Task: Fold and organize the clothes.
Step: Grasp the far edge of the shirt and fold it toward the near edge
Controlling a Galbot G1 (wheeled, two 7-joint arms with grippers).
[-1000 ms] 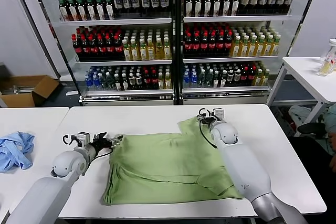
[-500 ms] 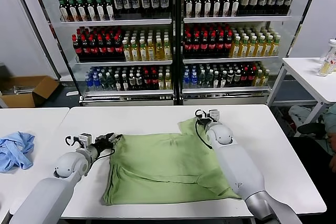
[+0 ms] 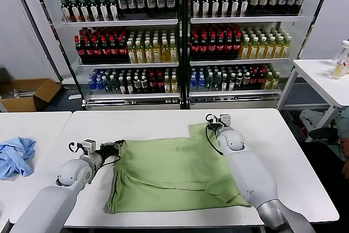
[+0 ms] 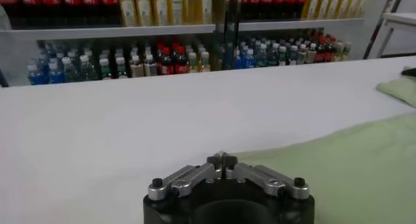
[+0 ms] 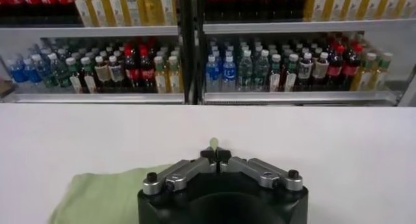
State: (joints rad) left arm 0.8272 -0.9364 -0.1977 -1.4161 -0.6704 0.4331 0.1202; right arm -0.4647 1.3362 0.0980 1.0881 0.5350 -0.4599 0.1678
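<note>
The light green shirt lies partly folded on the white table, its plain side up. No collar, buttons or graphic show. My left gripper lies low on the table at the shirt's left upper corner. It is shut at the cloth's edge, with the fingertips pinched together. My right gripper is at the shirt's far right corner, shut. A small tip of green cloth sticks out between its fingertips, and more of the shirt shows beside it.
A crumpled light blue garment lies on the separate table to the left. Glass-fronted shelves of bottles stand behind the table. A cardboard box sits on the floor at far left. Another white table is at right.
Both grippers have shut on the shirt's corners. The left gripper has crept slightly forward; the right corner flap has shifted a little right.
</note>
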